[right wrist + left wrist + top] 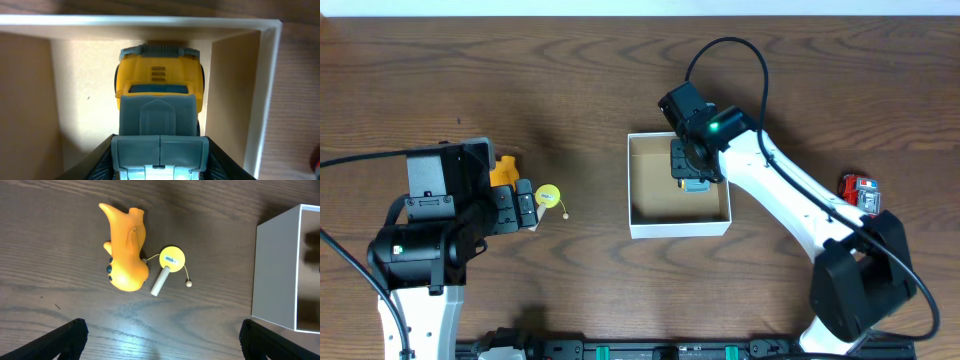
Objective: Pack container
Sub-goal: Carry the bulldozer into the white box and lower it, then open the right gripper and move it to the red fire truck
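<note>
Right wrist | R jaws pinch toy truck [159, 75] inside container [150, 20] | L jaws spread

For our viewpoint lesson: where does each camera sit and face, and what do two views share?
Overhead: above table, facing down; left arm, right arm show.
Left wrist: on left arm, facing down at orange toy; fingertips show.
Right wrist: on right arm, facing toy truck inside container; fingers show.
Overhead and left wrist share the orange toy.
</note>
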Robot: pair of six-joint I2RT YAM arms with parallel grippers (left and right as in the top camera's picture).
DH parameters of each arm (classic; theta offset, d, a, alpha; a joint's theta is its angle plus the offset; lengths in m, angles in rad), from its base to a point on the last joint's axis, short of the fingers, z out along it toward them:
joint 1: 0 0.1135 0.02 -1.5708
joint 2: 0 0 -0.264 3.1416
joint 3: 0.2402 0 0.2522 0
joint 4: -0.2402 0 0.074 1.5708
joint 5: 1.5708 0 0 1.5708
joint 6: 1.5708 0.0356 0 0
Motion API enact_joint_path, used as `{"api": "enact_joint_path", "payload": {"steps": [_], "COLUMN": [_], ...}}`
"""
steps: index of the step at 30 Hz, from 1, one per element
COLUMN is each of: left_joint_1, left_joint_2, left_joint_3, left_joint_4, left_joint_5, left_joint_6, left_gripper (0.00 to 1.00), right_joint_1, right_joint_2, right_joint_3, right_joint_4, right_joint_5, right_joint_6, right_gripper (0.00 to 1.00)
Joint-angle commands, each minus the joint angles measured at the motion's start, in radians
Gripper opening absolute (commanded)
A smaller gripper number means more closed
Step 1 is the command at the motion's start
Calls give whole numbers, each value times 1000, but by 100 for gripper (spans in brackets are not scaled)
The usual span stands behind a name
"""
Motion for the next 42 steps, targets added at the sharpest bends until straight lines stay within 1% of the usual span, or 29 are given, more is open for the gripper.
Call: {"api": "enact_joint_path", "payload": {"steps": [1,5,10,13,14,15,17,18,19,20,23,25,26,32,39,40,42], "left_joint_1": [3,3,3,3,3,3,3,3,3,3,3,3,3,3,3,3,3], "left_joint_2": [-2,-2,-2,-2,-2,-2,-2,-2,-2,-2,-2,-2,-2,-2,-2,-2,-2], "left_joint_3": [17,17,17,17,17,17,17,17,17,17,17,17,17,17,17,17,17], "left_joint_4": [-3,-3,-3,-3,-3,-3,-3,-3,-3,-3,-3,-3,-3,-3,-3,-2,-2], "left_joint_5": [-4,-4,-4,-4,-4,-4,-4,-4,-4,-4,-4,-4,-4,-4,-4,-4,-4], "left_joint_6": [-9,-9,-9,-9,-9,-9,-9,-9,-9,-9,-9,-9,-9,-9,-9,-9,-9], "left_gripper": [98,98,98,98,98,98,98,98,98,98,98,98,98,98,98,98,98], "right_joint_1": [-8,-16,-37,-51,-54,-55,-56,-56,-56,-54,-54,-53,-54,-54,-58,-62,-78], "right_joint_2": [42,76,77,77,77,77,77,77,77,77,77,77,77,60,-48,-70,-115], "right_joint_3": [4,4,4,4,4,4,4,4,4,4,4,4,4,25,147,171,208], "right_joint_4": [9,8,9,1,-2,-5,-14,-17,-18,-19,-21,-19,-18,-20,-50,-63,-88], "right_joint_5": [26,42,42,40,40,40,40,40,40,40,40,33,31,12,11,16,26], "right_joint_6": [21,43,43,43,43,42,42,42,42,42,41,33,26,10,-47,-53,-55], "right_gripper": [1,1,1,3,9,17,40,48,54,57,60,66,68,69,73,75,83]}}
